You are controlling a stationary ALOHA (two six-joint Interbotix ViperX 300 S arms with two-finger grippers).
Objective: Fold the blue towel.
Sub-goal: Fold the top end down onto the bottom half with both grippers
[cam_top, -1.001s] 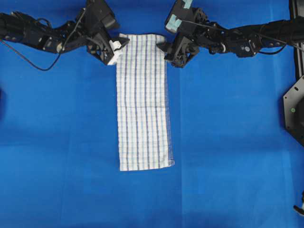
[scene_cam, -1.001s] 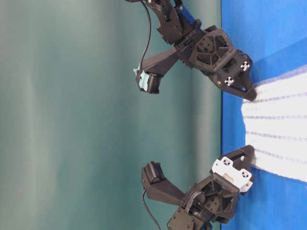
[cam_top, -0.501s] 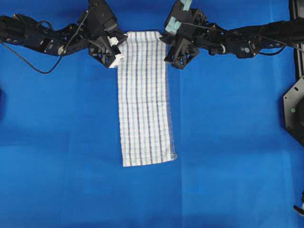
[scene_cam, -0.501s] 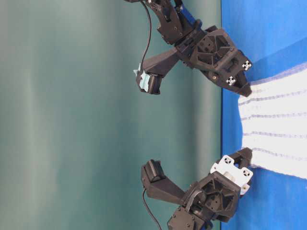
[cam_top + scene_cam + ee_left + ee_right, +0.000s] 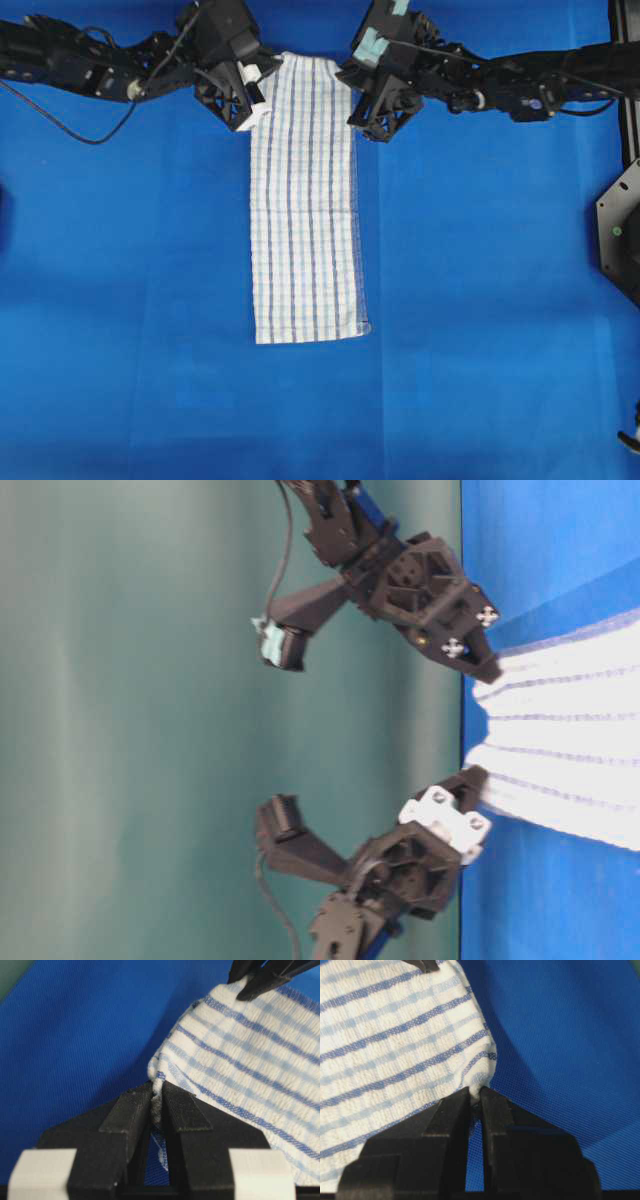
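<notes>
Both black arms reach in from the upper corners of the overhead view, wrists angled inward and down toward the cloth's top end. The left end effector (image 5: 252, 92) is clamped tight on the upper left corner of the white woven towel with thin blue stripes (image 5: 305, 200); the right end effector (image 5: 352, 98) pinches the upper right corner likewise. The towel lies as a narrow strip on the blue-covered table (image 5: 480, 300), its long axis running away from the arms, with the held end raised.

Looks like a robotics lab: a counter (image 5: 480, 300) draped in plain blue sheet, a bare teal backdrop (image 5: 150, 720), two black cabled robot arms (image 5: 90, 70).
</notes>
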